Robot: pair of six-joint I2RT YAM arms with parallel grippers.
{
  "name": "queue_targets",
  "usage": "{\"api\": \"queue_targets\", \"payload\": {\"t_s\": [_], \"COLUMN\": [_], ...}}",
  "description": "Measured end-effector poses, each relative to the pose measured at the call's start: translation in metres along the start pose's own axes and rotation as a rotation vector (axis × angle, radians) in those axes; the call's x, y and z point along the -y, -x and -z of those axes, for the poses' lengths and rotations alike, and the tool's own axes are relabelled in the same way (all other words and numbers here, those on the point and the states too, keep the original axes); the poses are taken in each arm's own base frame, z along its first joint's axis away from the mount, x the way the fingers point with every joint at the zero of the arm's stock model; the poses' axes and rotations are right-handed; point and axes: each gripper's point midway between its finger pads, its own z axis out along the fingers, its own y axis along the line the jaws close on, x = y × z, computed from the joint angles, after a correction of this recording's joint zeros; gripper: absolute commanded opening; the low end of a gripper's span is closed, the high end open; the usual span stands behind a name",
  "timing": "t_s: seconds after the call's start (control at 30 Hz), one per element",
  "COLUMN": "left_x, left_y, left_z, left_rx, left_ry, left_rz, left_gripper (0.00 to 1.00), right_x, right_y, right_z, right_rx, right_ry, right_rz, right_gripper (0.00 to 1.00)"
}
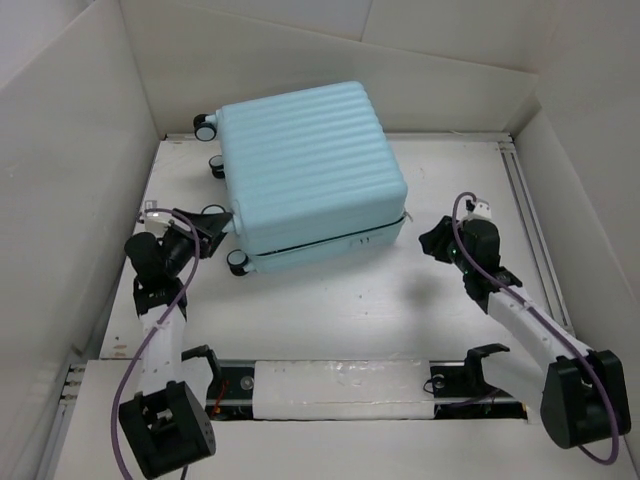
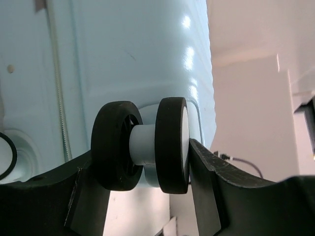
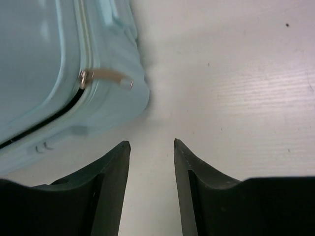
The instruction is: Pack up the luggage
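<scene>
Top external view: your one pale aqua ribbed hard-shell suitcase (image 1: 310,170) lies on the desk (image 1: 400,300); left gripper (image 2: 142,155) clamps one black caster wheel (image 2: 170,142), right gripper (image 3: 151,142) hangs open.

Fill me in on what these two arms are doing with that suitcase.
The luggage lies flat on the table with its lid down. The left gripper has its jaws closed around a caster wheel at the case's left end. The right gripper sits off the near right corner, jaws open and empty, facing the zipper pull without touching it.
</scene>
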Motion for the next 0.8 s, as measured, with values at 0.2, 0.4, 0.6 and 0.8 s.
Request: {"api": "queue_targets", "payload": {"t_s": [0.2, 0.4, 0.6, 0.8], "left_x": [-0.022, -0.022, -0.02, -0.018], "left_y": [0.034, 0.036, 0.036, 0.036], "left_z": [0.007, 0.008, 0.008, 0.008], "left_rx": [0.122, 0.132, 0.127, 0.125], "left_ry": [0.05, 0.054, 0.046, 0.043], "left_rz": [0.09, 0.085, 0.082, 0.079], "left_gripper": [0.0, 0.0, 0.0, 0.0], "right_x": [0.002, -0.03, -0.05, -0.059], "right_y": [0.016, 0.003, 0.0, 0.013], "right_z": [-0.028, -0.048, -0.043, -0.046], "right_rx": [-0.003, -0.089, -0.091, -0.068], "right_ry": [0.137, 0.4, 0.549, 0.587], "right_rz": [0.018, 0.096, 0.19, 0.269], "right_gripper": [0.53, 0.56, 0.57, 0.55]}}
